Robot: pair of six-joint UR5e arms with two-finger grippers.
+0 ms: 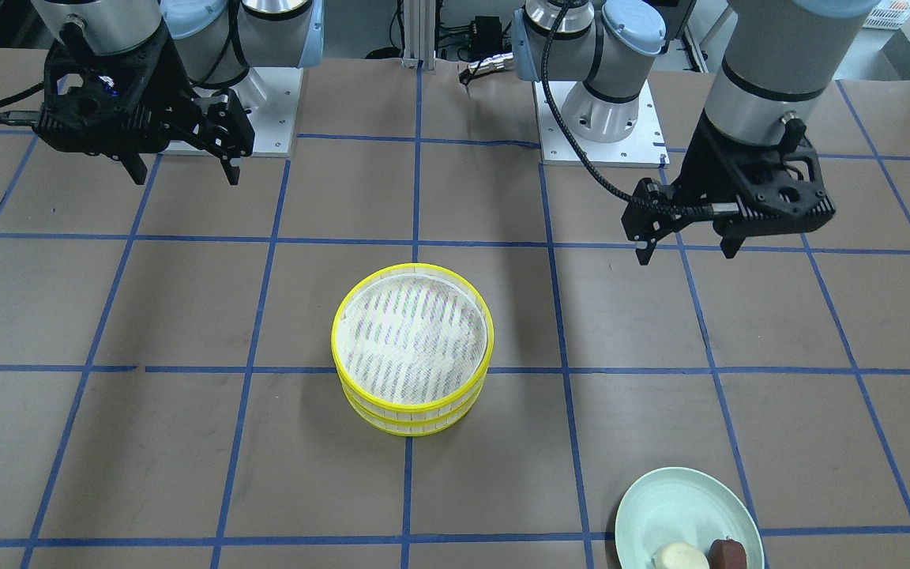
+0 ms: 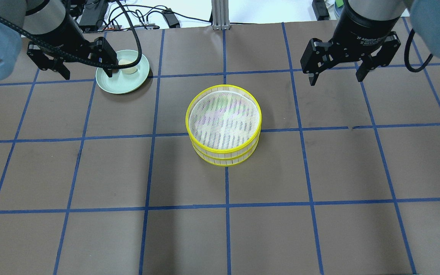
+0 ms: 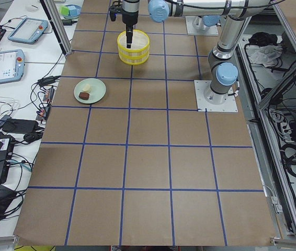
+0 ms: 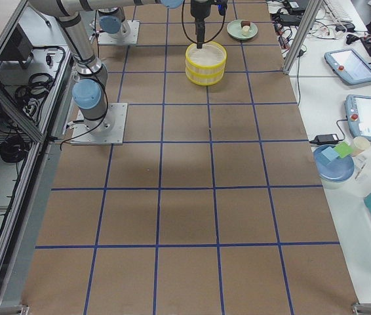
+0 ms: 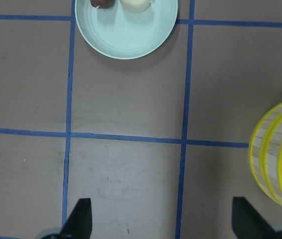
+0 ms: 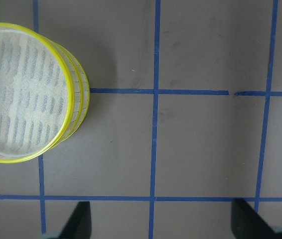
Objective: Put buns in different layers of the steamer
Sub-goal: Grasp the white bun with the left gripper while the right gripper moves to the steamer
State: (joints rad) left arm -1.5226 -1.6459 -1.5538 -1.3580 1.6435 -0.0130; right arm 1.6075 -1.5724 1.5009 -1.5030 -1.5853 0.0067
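The two steamer layers (image 1: 411,411) are stacked at the table's middle, with yellow rims and an empty white mesh top; the stack also shows in the overhead view (image 2: 224,154). The cream bun (image 1: 680,555) and the reddish-brown bun (image 1: 727,551) lie side by side on a pale green plate (image 1: 676,506). My left gripper (image 2: 87,72) is open and empty, hovering beside the plate (image 2: 118,80) and hiding the brown bun there. The left wrist view shows both buns (image 5: 136,4) at its top edge. My right gripper (image 2: 335,79) is open and empty, up and to the right of the steamer.
The brown table carries a grid of blue tape. The arm bases (image 1: 601,118) stand at the robot's edge. Tablets and cables (image 3: 4,65) lie on side tables beyond the operators' edge, and a blue plate with blocks (image 4: 333,161) sits there too.
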